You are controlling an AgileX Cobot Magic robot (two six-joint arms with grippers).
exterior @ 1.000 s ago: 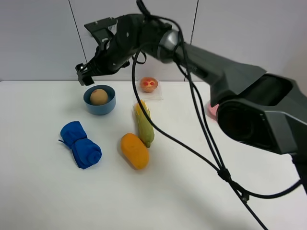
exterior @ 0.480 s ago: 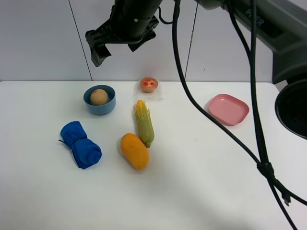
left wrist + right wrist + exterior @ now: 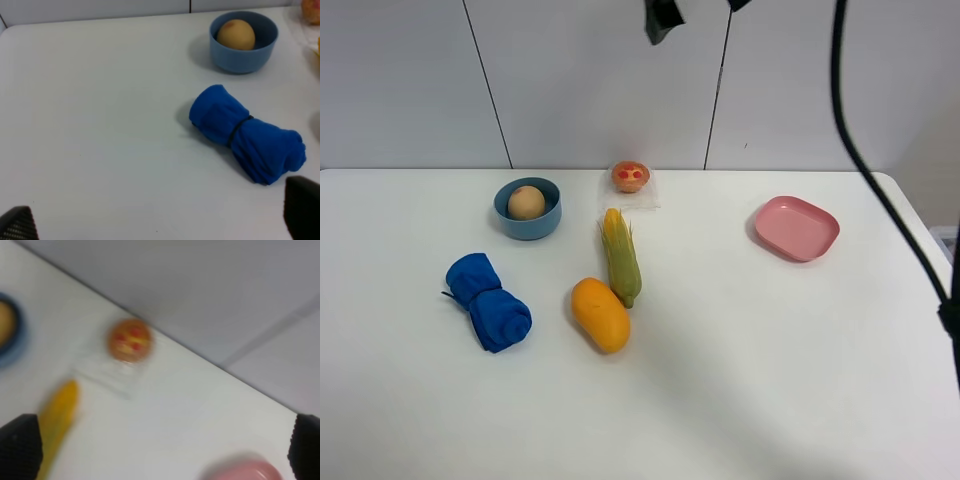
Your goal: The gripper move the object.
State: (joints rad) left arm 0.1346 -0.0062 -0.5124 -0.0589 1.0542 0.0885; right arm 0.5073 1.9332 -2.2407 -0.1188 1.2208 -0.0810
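Observation:
The object, a round tan-orange peach (image 3: 526,203), lies in a blue bowl (image 3: 536,227) at the back left of the table. It also shows in the left wrist view (image 3: 236,34), inside the bowl (image 3: 243,62). My left gripper (image 3: 160,221) is open and empty, well short of the bowl, with its dark fingertips (image 3: 302,212) wide apart. My right gripper (image 3: 162,447) is open and empty, high above the table. Only a black part of it (image 3: 663,18) shows at the top edge of the exterior view. The right wrist view is blurred.
A rolled blue cloth (image 3: 488,301) lies in front of the bowl. A corn cob (image 3: 620,257) and an orange mango (image 3: 600,314) lie mid-table. A red-spotted tart (image 3: 631,176) sits at the back. A pink plate (image 3: 797,228) is at the right. A black cable (image 3: 880,190) hangs at the right.
My right arm has risen from just above the bowl and swung up and to the right, almost out of the exterior view. The peach has stayed in the bowl.

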